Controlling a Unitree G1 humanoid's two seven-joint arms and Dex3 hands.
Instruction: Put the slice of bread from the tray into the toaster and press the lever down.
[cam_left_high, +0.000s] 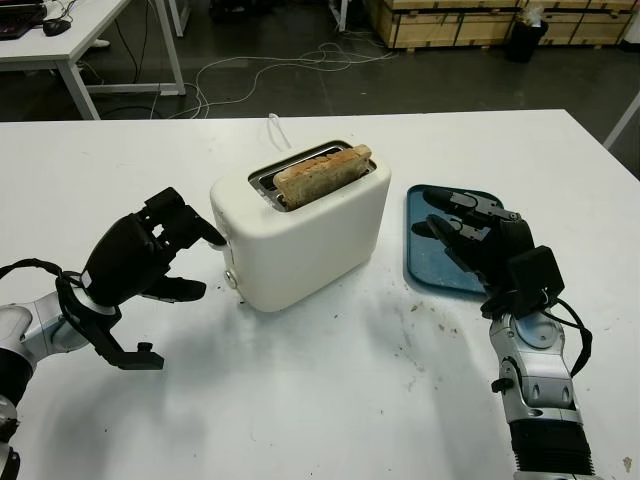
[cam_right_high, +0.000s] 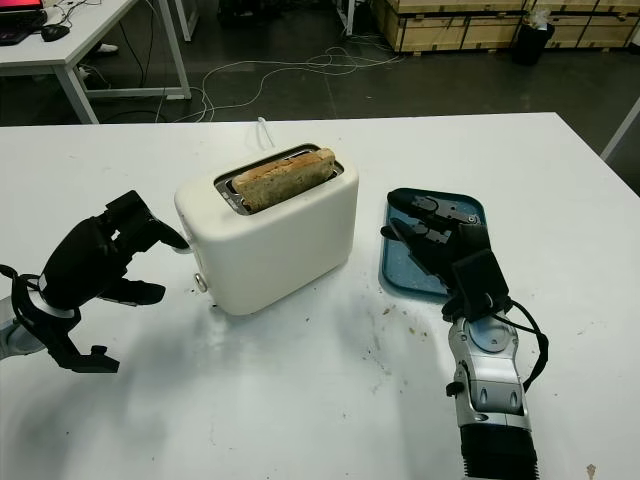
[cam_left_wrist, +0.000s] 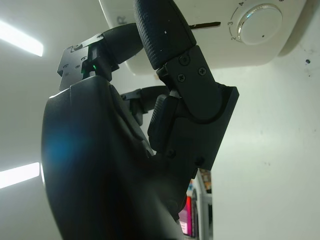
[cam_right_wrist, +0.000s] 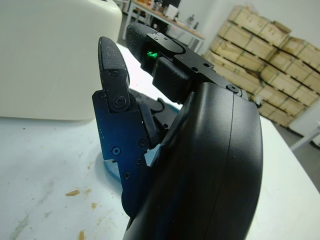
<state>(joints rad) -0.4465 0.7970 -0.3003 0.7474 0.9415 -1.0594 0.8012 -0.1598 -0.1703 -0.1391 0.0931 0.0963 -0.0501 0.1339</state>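
Reaching my left hand (cam_left_high: 150, 255) in at the toaster (cam_left_high: 300, 225) end face, fingers (cam_left_high: 195, 228) curled and holding nothing, one fingertip at or on the lever; contact is unclear from the head views. Bread slice (cam_left_high: 322, 172) is already in the slot, sitting high, top edge proud of the rim. Right hand (cam_left_high: 475, 235) hangs over the blue tray (cam_left_high: 425, 250), holding nothing, idle. Lever not yet down by my read. Risks: fingertip slides off the lever and shoves the toaster sideways across the tabletop (cam_left_high: 330, 400), since nothing braces the body. Slice looks tilted, so it may jam on the slot edge. Browning dial (cam_left_wrist: 259, 23) sits close; a stray finger could turn it.
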